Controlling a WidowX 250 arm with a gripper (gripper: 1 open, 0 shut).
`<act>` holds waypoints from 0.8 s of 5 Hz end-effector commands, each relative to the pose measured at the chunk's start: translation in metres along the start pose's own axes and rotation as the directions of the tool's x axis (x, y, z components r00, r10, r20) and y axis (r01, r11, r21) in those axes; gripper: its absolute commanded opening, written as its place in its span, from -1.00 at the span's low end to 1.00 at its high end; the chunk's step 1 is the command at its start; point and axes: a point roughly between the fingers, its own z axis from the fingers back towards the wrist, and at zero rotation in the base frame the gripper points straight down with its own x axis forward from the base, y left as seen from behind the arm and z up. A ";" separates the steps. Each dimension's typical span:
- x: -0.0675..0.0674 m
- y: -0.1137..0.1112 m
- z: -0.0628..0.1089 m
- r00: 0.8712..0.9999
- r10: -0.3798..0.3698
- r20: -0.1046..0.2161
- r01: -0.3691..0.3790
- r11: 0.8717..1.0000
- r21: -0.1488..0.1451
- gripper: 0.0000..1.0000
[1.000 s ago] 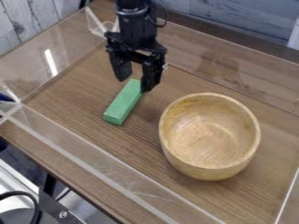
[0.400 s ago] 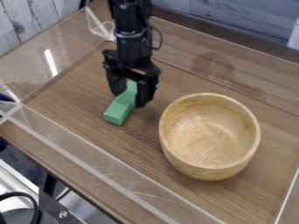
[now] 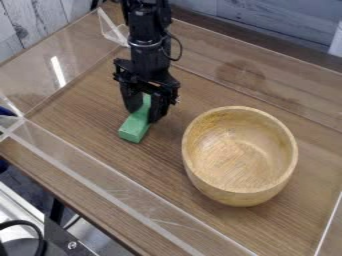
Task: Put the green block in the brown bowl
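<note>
Lower now than a moment ago, the black two-fingered pincer (image 3: 144, 104) has dropped over the far end of the small bright green rectangular block (image 3: 134, 126), its fingers straddling that end and narrowed since. Whether they pinch it yet, I cannot tell. No writing is readable anywhere. Block lies flat on the wooden tabletop (image 3: 94, 160), left of centre, beside the round tan wooden bowl (image 3: 239, 155).

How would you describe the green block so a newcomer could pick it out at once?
Start at the brown bowl on the wooden table. Look to its left, under the black gripper: the green block lies there between the jaws, the only bright green thing.
</note>
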 end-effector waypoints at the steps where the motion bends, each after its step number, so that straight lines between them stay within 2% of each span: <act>1: 0.002 0.002 0.002 1.000 0.007 0.015 -0.007 1.000 0.003 -1.00; 4: 0.003 -0.009 0.043 0.998 0.023 0.056 -0.022 1.000 -0.012 -1.00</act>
